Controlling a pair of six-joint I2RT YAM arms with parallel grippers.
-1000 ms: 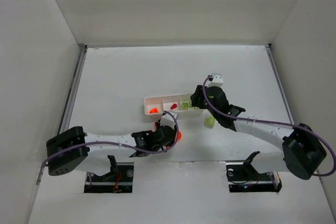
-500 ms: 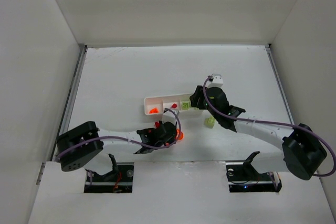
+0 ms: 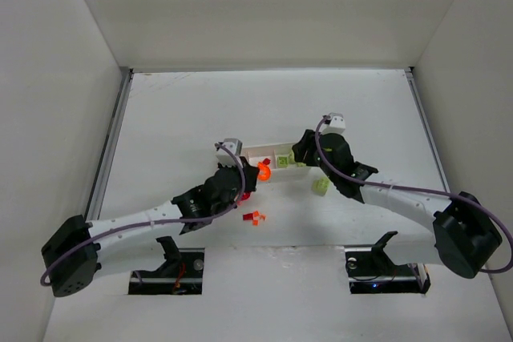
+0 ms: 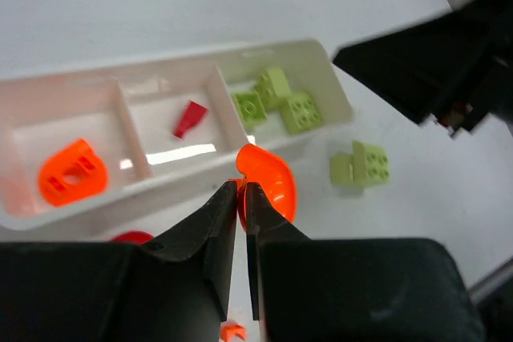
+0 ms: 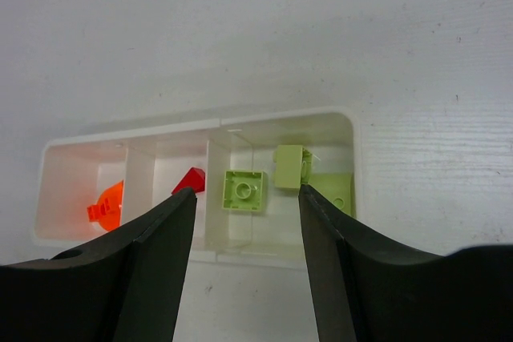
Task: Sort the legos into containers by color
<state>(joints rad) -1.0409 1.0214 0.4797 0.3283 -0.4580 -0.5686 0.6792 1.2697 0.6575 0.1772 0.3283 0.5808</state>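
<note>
Left tool (image 4: 242,191) has carried orange lego (image 4: 269,182) beside tray (image 4: 133,130).

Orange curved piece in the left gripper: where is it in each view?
Top external: orange curved piece at picture centre, at the white tray's near edge.
Left wrist: lower centre, pinched in the left gripper, before the tray's near wall.
Right wrist: not in it; the other orange piece lies in the tray's left compartment.
Shared landmark: the yellow-green bricks in the tray's right-end compartment.
</note>
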